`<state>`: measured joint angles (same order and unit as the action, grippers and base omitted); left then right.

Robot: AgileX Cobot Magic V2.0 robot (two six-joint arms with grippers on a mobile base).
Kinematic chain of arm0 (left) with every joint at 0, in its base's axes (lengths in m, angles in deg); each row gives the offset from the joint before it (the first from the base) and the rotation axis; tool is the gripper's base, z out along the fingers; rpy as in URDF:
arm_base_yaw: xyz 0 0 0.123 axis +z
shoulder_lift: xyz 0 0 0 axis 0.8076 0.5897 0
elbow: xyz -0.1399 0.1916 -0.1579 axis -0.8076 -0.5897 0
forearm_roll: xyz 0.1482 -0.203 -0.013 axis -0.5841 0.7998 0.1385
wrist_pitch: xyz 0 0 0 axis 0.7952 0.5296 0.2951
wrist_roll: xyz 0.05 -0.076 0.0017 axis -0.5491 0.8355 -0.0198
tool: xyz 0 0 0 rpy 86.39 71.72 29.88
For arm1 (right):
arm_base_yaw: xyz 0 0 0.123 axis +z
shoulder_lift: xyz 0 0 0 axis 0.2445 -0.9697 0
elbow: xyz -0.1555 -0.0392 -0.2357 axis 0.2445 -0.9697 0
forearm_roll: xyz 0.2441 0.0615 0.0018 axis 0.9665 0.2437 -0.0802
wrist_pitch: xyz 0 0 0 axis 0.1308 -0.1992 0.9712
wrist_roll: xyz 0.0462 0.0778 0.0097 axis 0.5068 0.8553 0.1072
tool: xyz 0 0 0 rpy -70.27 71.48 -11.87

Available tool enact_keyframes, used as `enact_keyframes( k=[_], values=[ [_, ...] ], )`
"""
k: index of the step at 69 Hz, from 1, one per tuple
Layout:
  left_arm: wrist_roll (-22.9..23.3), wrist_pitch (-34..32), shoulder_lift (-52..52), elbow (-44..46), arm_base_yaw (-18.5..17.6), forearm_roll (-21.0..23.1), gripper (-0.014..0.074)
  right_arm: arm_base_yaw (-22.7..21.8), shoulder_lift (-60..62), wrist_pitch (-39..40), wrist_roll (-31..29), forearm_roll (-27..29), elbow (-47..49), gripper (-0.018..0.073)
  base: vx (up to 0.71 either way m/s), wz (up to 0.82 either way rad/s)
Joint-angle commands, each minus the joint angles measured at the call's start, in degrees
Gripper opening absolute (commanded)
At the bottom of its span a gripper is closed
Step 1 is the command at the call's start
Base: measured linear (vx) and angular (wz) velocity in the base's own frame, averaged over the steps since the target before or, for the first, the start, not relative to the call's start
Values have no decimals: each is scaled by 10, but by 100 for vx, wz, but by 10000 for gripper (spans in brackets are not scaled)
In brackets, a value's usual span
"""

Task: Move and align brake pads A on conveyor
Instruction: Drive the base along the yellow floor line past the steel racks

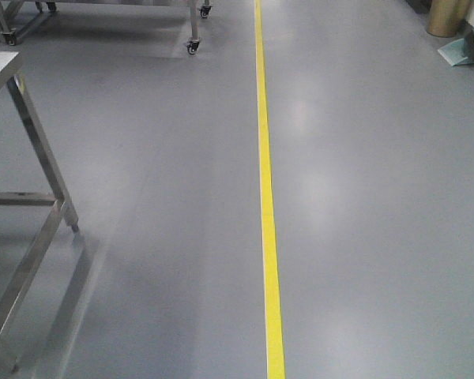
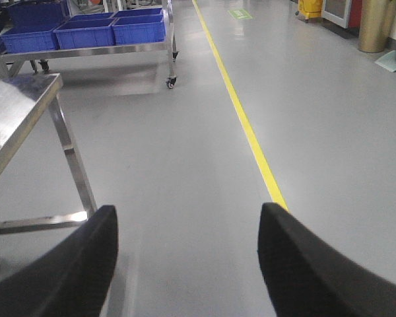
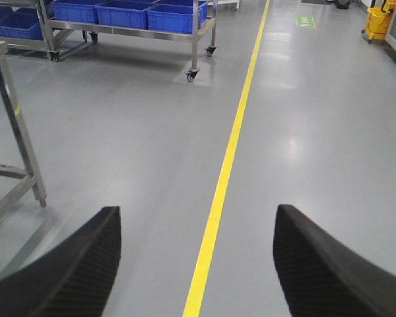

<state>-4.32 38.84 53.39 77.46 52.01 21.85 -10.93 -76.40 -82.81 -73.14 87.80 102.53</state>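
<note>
No brake pads or conveyor are in view; such pads are likely stiff and dense, best pinched across their long edges. Left fingers (image 2: 66,277) and right fingers (image 3: 323,271) spread wide, empty, above grey floor (image 1: 142,158) with yellow line (image 1: 266,197)

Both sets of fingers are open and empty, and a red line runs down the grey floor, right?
No: the painted floor line is yellow, not red; the front-facing view shows it. The left gripper and right gripper are open and empty.
</note>
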Motion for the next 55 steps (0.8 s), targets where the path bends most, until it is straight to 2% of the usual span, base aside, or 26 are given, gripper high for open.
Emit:
enact_keyframes(
  k=[1,55],
  values=[
    [0,-43,9,14,-2,6,433,-2,-7,38,-3,1,15,484,74,5],
    [0,-43,9,14,-2,6,433,-2,-7,37,-3,1,15,484,70,-10]
  ],
)
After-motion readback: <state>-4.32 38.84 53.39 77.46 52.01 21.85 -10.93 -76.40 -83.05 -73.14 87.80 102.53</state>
